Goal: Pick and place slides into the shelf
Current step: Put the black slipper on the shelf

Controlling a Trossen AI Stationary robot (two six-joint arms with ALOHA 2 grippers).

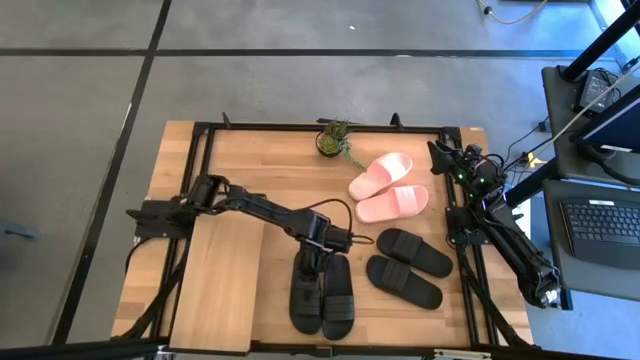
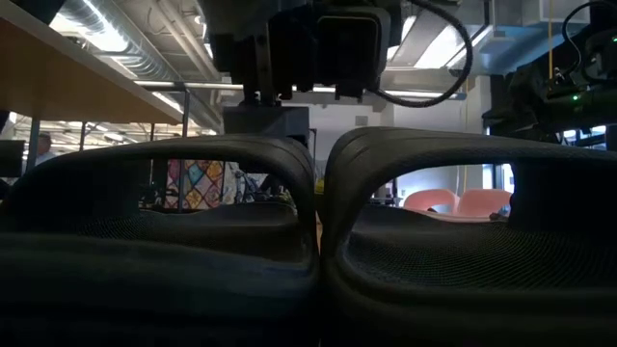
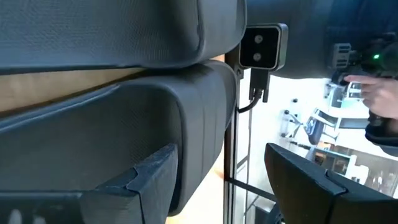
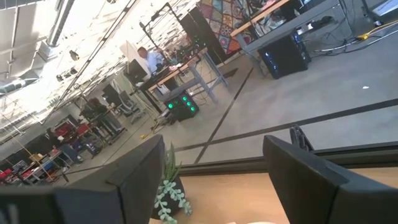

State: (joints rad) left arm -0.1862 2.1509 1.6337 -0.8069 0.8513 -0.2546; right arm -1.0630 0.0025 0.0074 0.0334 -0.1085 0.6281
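**Ana:** Two grippers, both partly open with nothing between the fingers. The left gripper (image 1: 312,262) hangs low over the near pair of black slides (image 1: 322,292), at their strap end.

**Ben:** Is it touching them?

**Ana:** I cannot tell. In the left wrist view the fingers (image 3: 149,180) stand apart, with the wide straps of that pair (image 3: 124,74) close ahead. In the low view the gripper (image 2: 308,58) hangs just above the two straps (image 2: 318,193), which sit side by side and touching.

**Ben:** And the right gripper (image 1: 447,158)?

**Ana:** It waits at the far right edge of the table (image 1: 250,165), fingers parted, empty. Its wrist view looks past a small potted plant (image 4: 165,193) into the room.

**Ben:** Where are the other slides?

**Ana:** A second black pair (image 1: 408,266) lies just right of the first, angled, the two slides next to each other. The pink pair (image 1: 388,188) lies farther back, near the potted plant (image 1: 335,138) at the far edge.

**Ben:** The shelf?

**Ana:** The shelf (image 1: 215,275) is the long light-wood plank on the left side of the table, beside the left arm. No slide rests on it. All six lie on the tabletop.
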